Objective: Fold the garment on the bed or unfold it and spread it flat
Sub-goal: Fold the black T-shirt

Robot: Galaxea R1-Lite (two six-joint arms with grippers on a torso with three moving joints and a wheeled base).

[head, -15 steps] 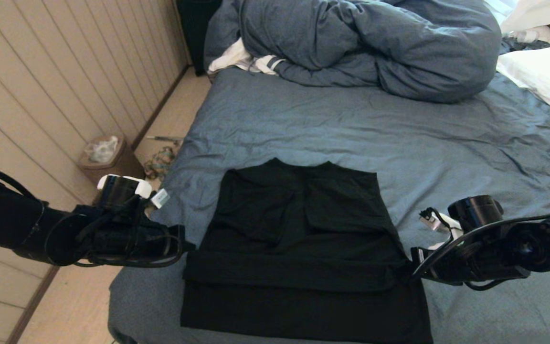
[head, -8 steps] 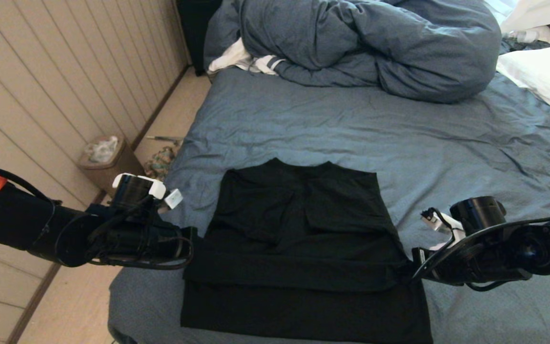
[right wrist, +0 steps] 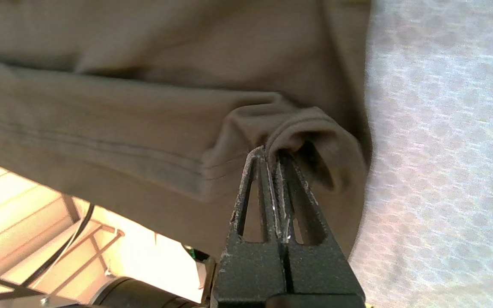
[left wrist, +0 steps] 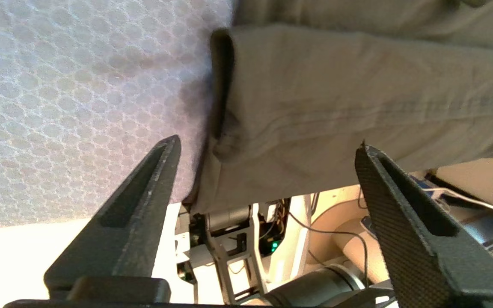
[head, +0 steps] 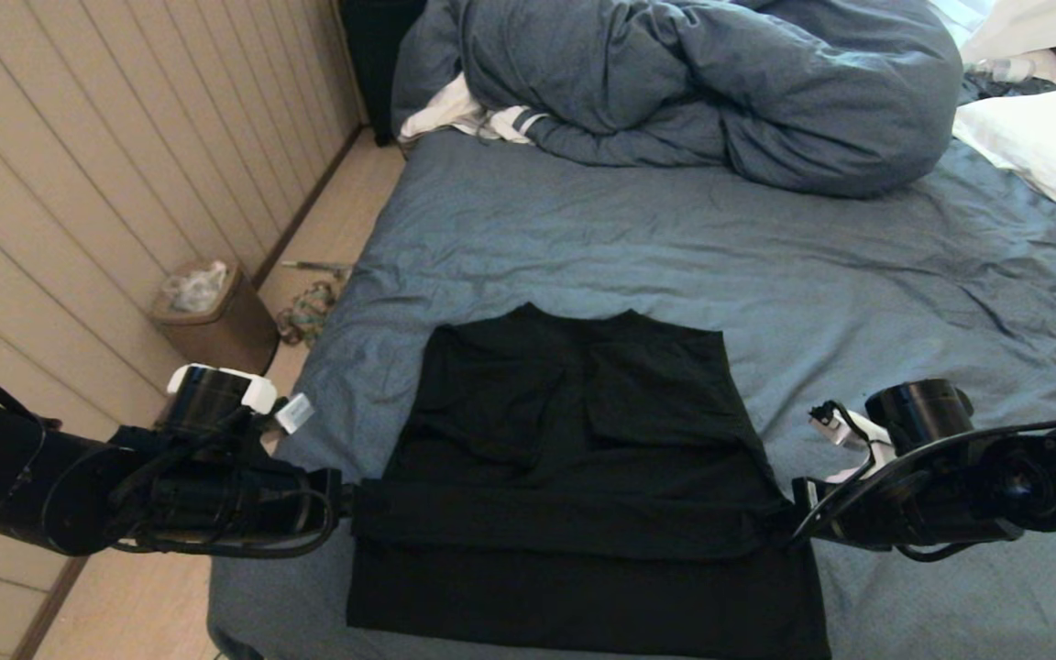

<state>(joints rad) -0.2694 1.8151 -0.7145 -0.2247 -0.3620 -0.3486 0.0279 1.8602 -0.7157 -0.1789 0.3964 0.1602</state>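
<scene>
The garment (head: 574,458), a black T-shirt, lies folded on the near part of the bed (head: 675,247), its lower part doubled up into a band across the middle. My left gripper (head: 351,500) stands open beside the left end of that band. In the left wrist view its jaws (left wrist: 267,143) are spread wide before the folded edge of the garment (left wrist: 336,94), holding nothing. My right gripper (head: 789,522) is at the band's right end. Its jaws (right wrist: 268,150) are shut on a puckered edge of the garment (right wrist: 144,107).
A bunched blue-grey duvet (head: 702,82) fills the far end of the bed, with a white-and-striped cloth (head: 464,115) beside it and a white pillow (head: 1050,156) at the right. A waste bin (head: 207,307) stands on the floor by the panelled wall, left of the bed.
My left gripper has opened and let go of the garment's left edge, and its arm has drawn back to the left. The right gripper has stayed put, still shut.
</scene>
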